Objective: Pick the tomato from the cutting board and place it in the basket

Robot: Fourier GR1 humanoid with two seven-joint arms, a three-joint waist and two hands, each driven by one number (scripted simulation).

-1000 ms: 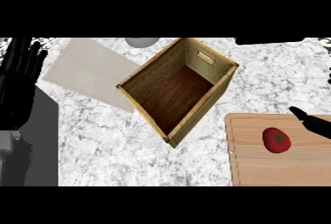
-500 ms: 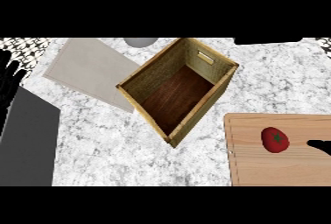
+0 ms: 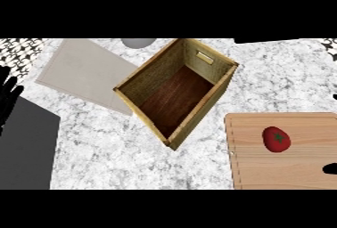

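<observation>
A speckled white-grey marble counter (image 3: 105, 151) carries a deep rectangular woven basket with a dark wooden floor (image 3: 176, 91), tilted diagonally. At right lies a pale wooden cutting board (image 3: 289, 171); the red tomato (image 3: 276, 138) rests on it, apart from the basket. The left hand (image 3: 9, 95) rests at the left edge, fingers straight. Only a sliver of the right hand (image 3: 330, 168) shows; its fingers cannot be told.

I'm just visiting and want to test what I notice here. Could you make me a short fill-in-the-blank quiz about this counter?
1. The red tomato lies on the wooden ____.
2. Nothing lies inside the ____, which stands left of the cutting board.
3. The left hand shows at the view's ____ edge.

Missing words: cutting board; basket; left.
</observation>
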